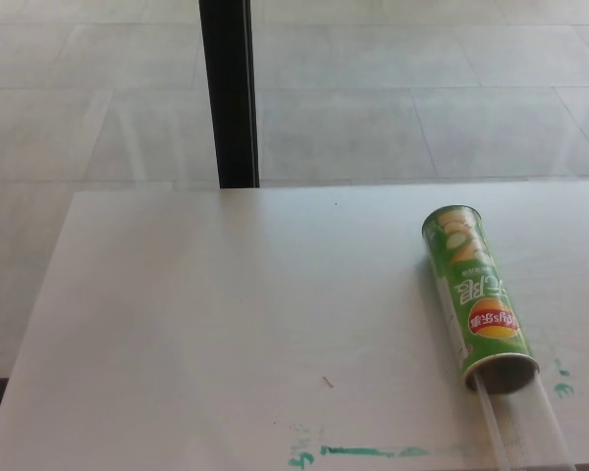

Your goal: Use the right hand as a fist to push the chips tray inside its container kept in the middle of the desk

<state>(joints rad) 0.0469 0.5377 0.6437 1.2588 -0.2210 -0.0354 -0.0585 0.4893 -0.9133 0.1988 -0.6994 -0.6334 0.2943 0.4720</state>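
A green chips can (474, 294) lies on its side on the white desk (226, 324), right of the middle, its open mouth (503, 373) facing the near edge. A clear plastic tray (523, 427) sticks out of that mouth and runs toward the bottom of the picture. Neither of my hands shows.
Green marker smears (358, 451) run along the desk's near edge, with more smears (563, 388) to the right of the can. A black post (228, 93) stands behind the desk's far edge, over a pale tiled floor (422, 98).
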